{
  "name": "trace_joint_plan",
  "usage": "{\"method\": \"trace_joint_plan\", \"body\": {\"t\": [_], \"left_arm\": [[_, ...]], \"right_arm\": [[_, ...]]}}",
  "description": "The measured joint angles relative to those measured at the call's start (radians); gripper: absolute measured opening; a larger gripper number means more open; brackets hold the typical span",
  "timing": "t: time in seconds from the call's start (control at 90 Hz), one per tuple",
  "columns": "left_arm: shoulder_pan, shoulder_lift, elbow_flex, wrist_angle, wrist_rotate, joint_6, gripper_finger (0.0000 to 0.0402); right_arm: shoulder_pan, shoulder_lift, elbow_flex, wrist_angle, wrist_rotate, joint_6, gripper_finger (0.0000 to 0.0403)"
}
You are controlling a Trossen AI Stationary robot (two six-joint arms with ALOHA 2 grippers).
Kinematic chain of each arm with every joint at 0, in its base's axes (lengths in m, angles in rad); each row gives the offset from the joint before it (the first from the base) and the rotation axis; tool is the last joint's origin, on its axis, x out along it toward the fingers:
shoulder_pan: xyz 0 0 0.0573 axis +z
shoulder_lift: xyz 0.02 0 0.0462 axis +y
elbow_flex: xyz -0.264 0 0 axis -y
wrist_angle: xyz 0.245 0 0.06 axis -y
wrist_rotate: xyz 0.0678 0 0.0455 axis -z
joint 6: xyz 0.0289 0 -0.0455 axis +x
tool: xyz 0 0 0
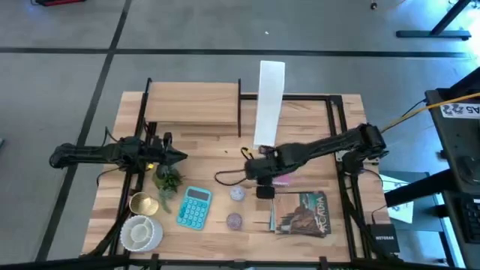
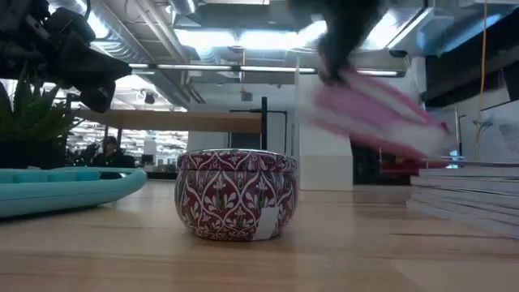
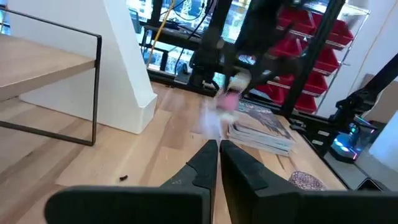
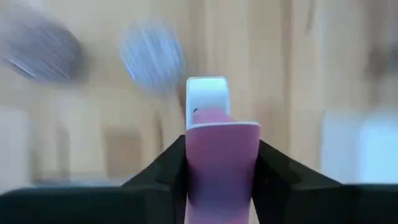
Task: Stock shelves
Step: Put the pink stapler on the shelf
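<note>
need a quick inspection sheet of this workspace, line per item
surface: light-wood table, bare at centre
job's things: small wood shelf and white file box at the far edge; pink item lifted
clutter: plant, teal calculator, patterned tin, magazine stack, gold bowl, white dish
grippers: right gripper shut on the pink item; left gripper shut, empty, by the plant
cables: black cable on the table; yellow cable at right
surroundings: red bins on racks
</note>
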Motion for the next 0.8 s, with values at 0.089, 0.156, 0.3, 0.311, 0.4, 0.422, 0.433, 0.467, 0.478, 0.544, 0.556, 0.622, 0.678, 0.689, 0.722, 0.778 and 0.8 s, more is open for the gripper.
{"method": "trace_joint_plan", "body": {"t": [0.089, 0.156, 0.3, 0.311, 0.4, 0.422, 0.433, 0.467, 0.478, 0.544, 0.556, 0.622, 0.678, 0.689, 0.722, 0.778, 0.8], "left_arm": [[0.0, 0.0, 0.0, 0.0, 0.0, 0.0, 0.0004], [0.0, 0.0, 0.0, 0.0, 0.0, 0.0, 0.0004], [0.0, 0.0, 0.0, 0.0, 0.0, 0.0, 0.0004], [0.0, 0.0, 0.0, 0.0, 0.0, 0.0, 0.0004], [0.0, 0.0, 0.0, 0.001, 0.0, 0.0, 0.0004], [0.0, 0.0, 0.0, 0.0, 0.0, 0.0, 0.0004], [0.0, 0.0, 0.0, 0.0, 0.0, 0.0, 0.0004], [0.0, 0.0, 0.0, 0.0, 0.0, 0.0, 0.0004], [0.0, 0.0, 0.0, 0.0, 0.0, 0.0, 0.0004], [0.0, 0.0, 0.0, 0.0, 0.0, 0.0, 0.0004], [0.0, 0.0, 0.0, 0.0, 0.0, 0.0, 0.0004], [0.0, 0.0, 0.0, 0.0, 0.0, 0.0, 0.0004], [0.0, 0.0, 0.0, 0.0, 0.0, 0.0, 0.0004], [0.0, 0.0, 0.0, 0.001, 0.0, 0.0, 0.0004], [0.0, 0.0, 0.0, 0.0, 0.0, 0.0, 0.0004], [0.0, 0.0, 0.0, 0.0, 0.0, 0.0, 0.0004], [0.0, 0.0, 0.0, 0.0, 0.0, 0.0, 0.0004]], "right_arm": [[0.0, 0.012, 0.169, 0.023, -0.003, -0.262, 0.0103], [-0.001, 0.034, 0.288, 0.055, 0.001, -0.509, 0.0103], [-0.044, 0.116, 0.476, 0.11, 0.016, -1.037, 0.0103], [-0.051, 0.124, 0.488, 0.113, 0.017, -1.062, 0.0103], [-0.12, 0.193, 0.574, 0.128, 0.025, -1.209, 0.0103], [-0.138, 0.21, 0.592, 0.128, 0.025, -1.242, 0.0103], [-0.148, 0.219, 0.6, 0.127, 0.024, -1.26, 0.0103], [-0.174, 0.244, 0.621, 0.121, 0.02, -1.316, 0.0103], [-0.182, 0.251, 0.627, 0.118, 0.018, -1.336, 0.0103], [-0.233, 0.293, 0.645, 0.108, 0.007, -1.452, 0.0103], [-0.241, 0.3, 0.647, 0.107, 0.003, -1.472, 0.0103], [-0.288, 0.334, 0.649, 0.099, -0.029, -1.564, 0.0103], [-0.326, 0.365, 0.649, 0.072, -0.065, -1.614, 0.0103], [-0.332, 0.371, 0.649, 0.067, -0.072, -1.621, 0.0103], [-0.352, 0.387, 0.649, 0.052, -0.085, -1.641, 0.0103], [-0.379, 0.409, 0.649, 0.01, -0.086, -1.676, 0.0103], [-0.39, 0.416, 0.649, -0.012, -0.082, -1.691, 0.0103]]}}
